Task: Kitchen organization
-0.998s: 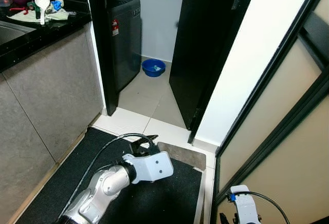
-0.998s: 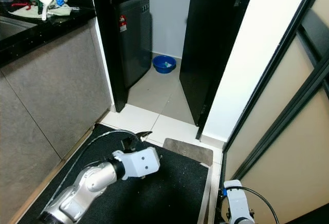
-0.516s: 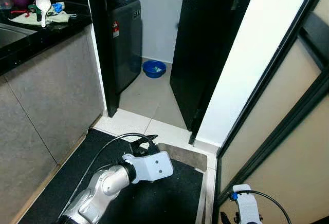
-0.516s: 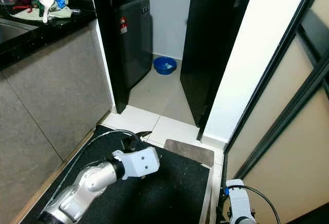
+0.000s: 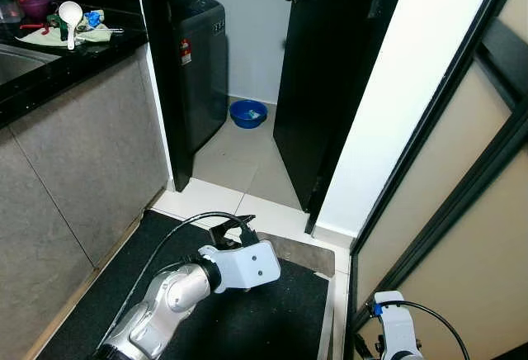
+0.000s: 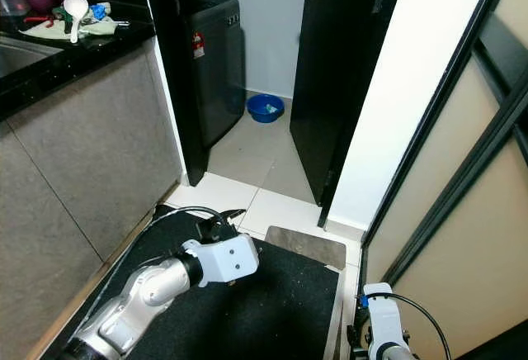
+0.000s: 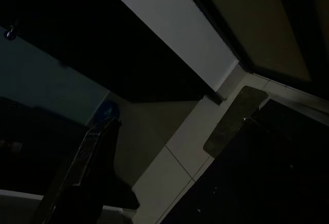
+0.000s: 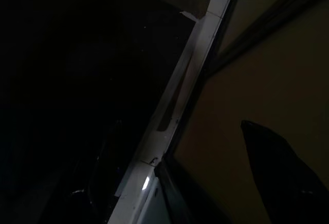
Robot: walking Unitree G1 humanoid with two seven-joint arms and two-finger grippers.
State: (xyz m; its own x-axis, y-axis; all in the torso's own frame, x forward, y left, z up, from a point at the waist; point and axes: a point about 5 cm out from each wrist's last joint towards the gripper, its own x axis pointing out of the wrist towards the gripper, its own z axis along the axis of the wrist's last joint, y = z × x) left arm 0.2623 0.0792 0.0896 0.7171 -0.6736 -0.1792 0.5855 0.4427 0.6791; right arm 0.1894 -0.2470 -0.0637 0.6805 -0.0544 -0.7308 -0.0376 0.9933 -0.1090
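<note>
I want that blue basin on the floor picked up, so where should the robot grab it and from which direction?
Probably the blue basin by its upright rim, coming down from above with one finger inside and one outside. It sits open side up on the tile floor between the washing machine and the black door, with something small inside.

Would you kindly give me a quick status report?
Left tool low over black mat, holding nothing. Right arm idle. Counter clutter far left. Black door ajar ahead.

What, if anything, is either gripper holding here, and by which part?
Nothing can be seen held. The left gripper hangs over the black floor mat with nothing visible between its fingers; the right arm hangs idle by the wall.
</note>
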